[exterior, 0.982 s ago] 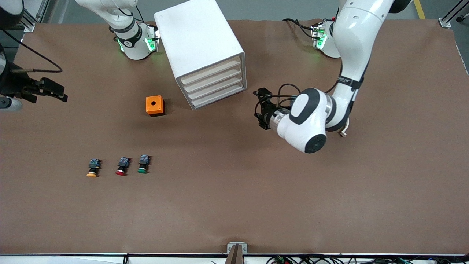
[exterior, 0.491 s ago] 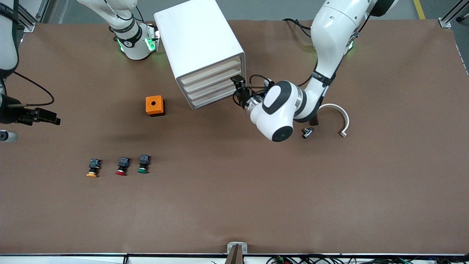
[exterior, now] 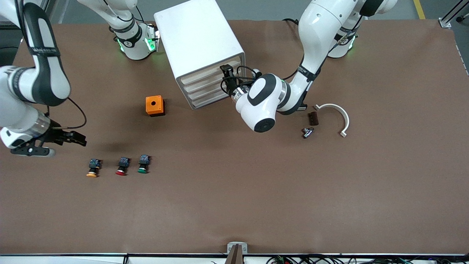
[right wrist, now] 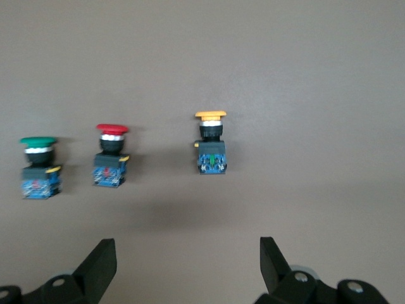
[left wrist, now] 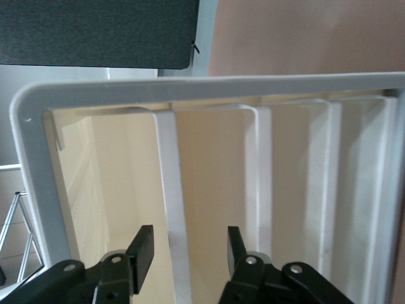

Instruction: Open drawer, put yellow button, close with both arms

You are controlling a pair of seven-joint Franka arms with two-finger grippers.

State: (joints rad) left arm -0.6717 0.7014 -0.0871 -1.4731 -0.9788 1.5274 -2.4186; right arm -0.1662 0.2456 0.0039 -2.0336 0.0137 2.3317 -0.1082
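Observation:
The white cabinet (exterior: pixel 199 40) stands at the robots' side of the table with all four drawers shut. The drawer (exterior: pixel 209 70) is the uppermost one. My left gripper (exterior: pixel 226 79) is open in front of the drawer fronts, at the cabinet's left-arm end. In the left wrist view (left wrist: pixel 190 250) a white drawer lip (left wrist: pixel 172 196) stands between its fingers, untouched. The yellow button (exterior: pixel 92 168) lies near the right arm's end of the table. My right gripper (exterior: pixel 78 139) is open and empty above the table beside it. The right wrist view shows the button (right wrist: pixel 210 142) ahead of the open gripper (right wrist: pixel 186 263).
A red-capped button (exterior: pixel 122 165) and a green-capped button (exterior: pixel 143 164) lie in a row with the yellow one. An orange box (exterior: pixel 155 105) sits beside the cabinet. A white curved piece (exterior: pixel 343 112), a dark block (exterior: pixel 313 118) and a small metal part (exterior: pixel 307 132) lie toward the left arm's end.
My left gripper has moved across the table up to the cabinet's drawer fronts. My right arm has swung in and lowered its gripper toward the row of buttons.

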